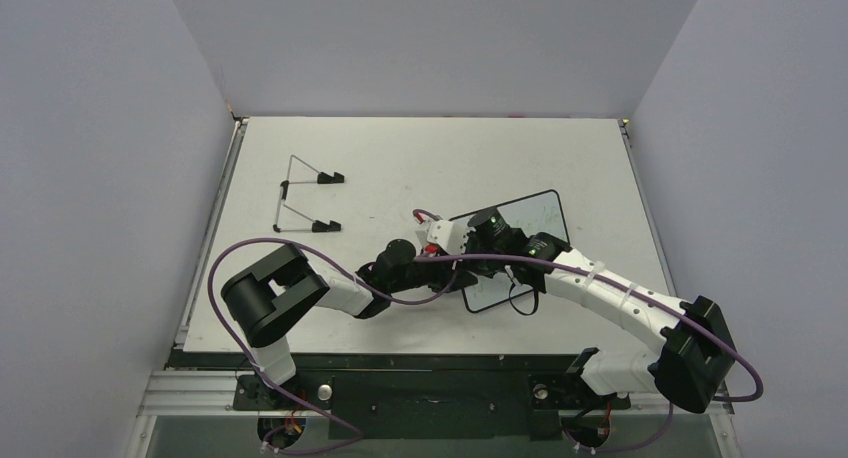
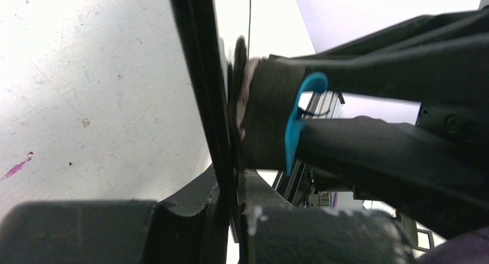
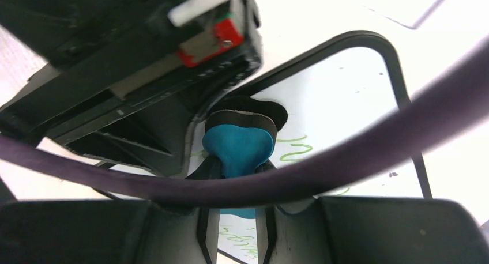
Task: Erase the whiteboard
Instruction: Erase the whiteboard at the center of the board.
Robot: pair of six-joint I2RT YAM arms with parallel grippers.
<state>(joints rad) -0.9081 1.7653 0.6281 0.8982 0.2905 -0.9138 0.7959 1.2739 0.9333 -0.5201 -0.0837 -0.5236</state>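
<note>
From above, the whiteboard (image 1: 540, 216) sits right of the tabletop's (image 1: 420, 158) middle, about midway between the far and near edges, turned at an angle. The left hand (image 1: 445, 243) meets its left edge. The right hand (image 1: 492, 233) reaches over its face. A wire stand (image 1: 285, 188) lies well apart, toward the far left corner.

In the left wrist view the whiteboard (image 2: 199, 74) is seen edge-on, and the left hand (image 2: 230, 218) is clamped on its rim, one finger on each side. A blue-and-black eraser (image 2: 271, 114) has its dark pad against the board's face, with the scuffed tabletop (image 2: 86, 74) behind.

In the right wrist view the right hand (image 3: 237, 218) is closed tight on the blue back of the eraser (image 3: 239, 146), which is pressed onto the whiteboard (image 3: 346, 97). Green handwriting (image 3: 294, 151) shows just beside it. The left hand (image 3: 173, 74) grips the board's edge.
</note>
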